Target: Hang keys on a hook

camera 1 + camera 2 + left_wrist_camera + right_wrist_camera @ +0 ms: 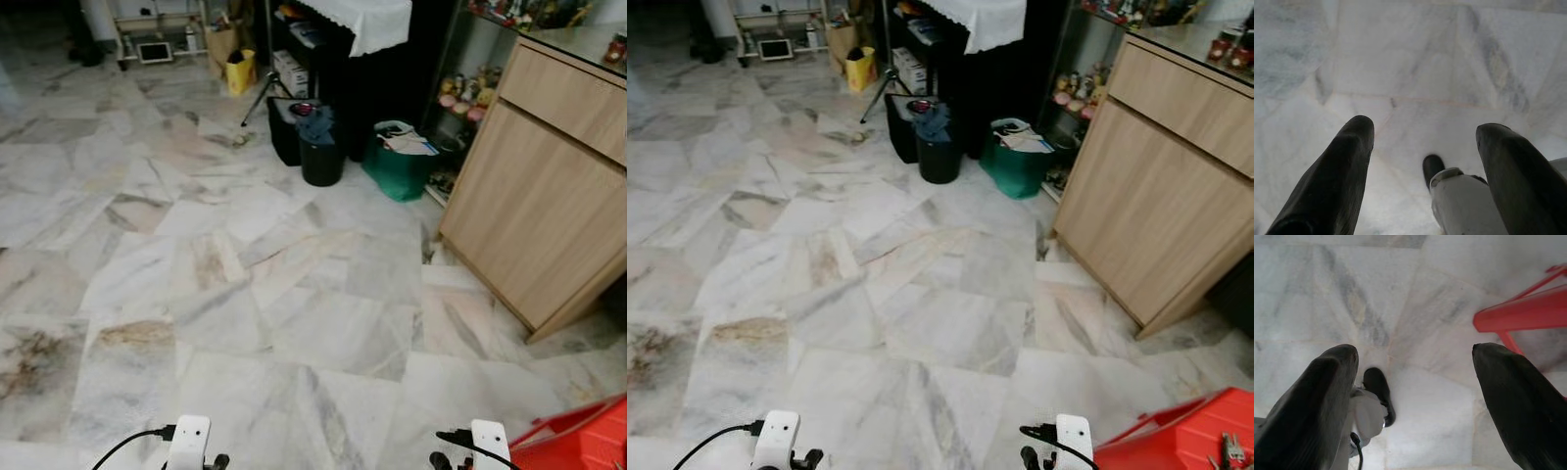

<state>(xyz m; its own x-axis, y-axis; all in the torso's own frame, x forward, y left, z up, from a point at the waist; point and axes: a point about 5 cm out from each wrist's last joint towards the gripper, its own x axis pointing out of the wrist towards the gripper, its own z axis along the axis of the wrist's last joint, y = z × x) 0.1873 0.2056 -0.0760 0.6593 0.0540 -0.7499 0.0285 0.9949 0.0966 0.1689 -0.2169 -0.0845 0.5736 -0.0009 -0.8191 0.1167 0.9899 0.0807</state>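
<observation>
The keys (1227, 448) appear as a small metallic cluster lying on the red stool (1176, 436) at the near right corner of the scene; the detail is too small to confirm more. No hook can be made out among the things ahead.

The right hand (1415, 382) hangs beside the stool's red edge, pointing down at the marble floor (245, 294), with its fingers spread wide and nothing between them. The left hand (1422, 161) hangs at the near left, also wide apart and empty, over bare floor.

Risks from this state:

- The keys are a small, loose, flat bundle. A wide-set hand closing on them may catch only one key or push the bundle off the stool onto the floor.
- The stool sits just beside the right arm. A careless turn or step could knock it and scatter the keys.
- With the hook's place unknown, the robot must search while carrying. The wooden cabinet (549, 196) at the right, and the black bin (321, 157) and green bag (402, 166) at the far side, narrow the path.
</observation>
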